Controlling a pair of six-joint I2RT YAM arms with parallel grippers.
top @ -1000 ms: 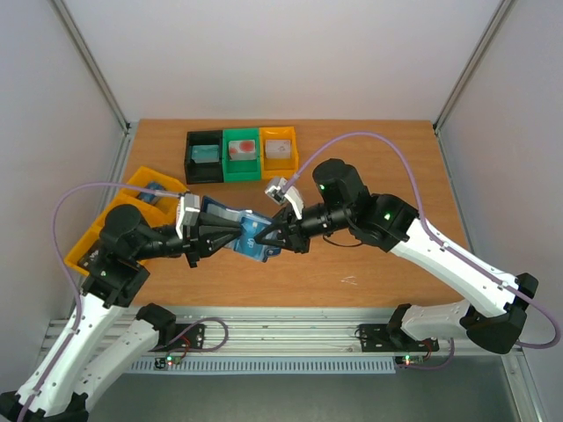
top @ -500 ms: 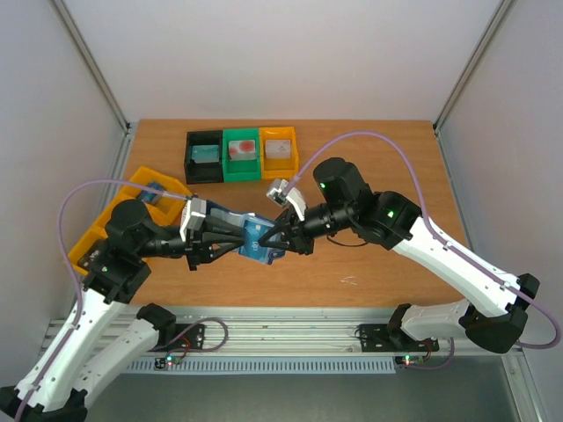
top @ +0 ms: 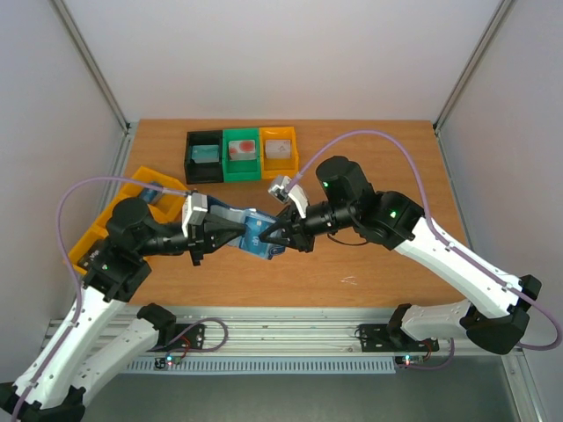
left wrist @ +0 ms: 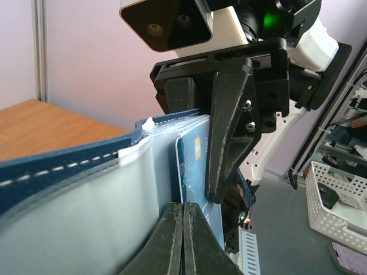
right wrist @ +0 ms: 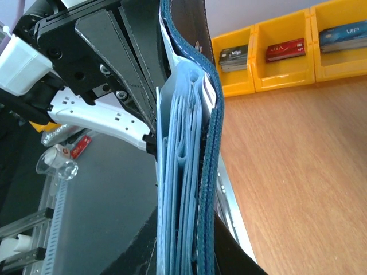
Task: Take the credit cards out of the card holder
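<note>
Left wrist view: closes the left pincer [left wrist: 183, 211], apart a moment ago, at the edge of a blue credit card [left wrist: 194, 166] peeping from the card holder [left wrist: 63, 163]. Clamps that holder in the right pincer [top: 274, 236], above the tabletop [top: 378, 158]. Suggests a pull-out next, grip unconfirmed.

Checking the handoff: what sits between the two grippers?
The card holder. The right gripper clamps it, and the left gripper, tips shut, meets it from the other side. The top view shows this best.
</note>
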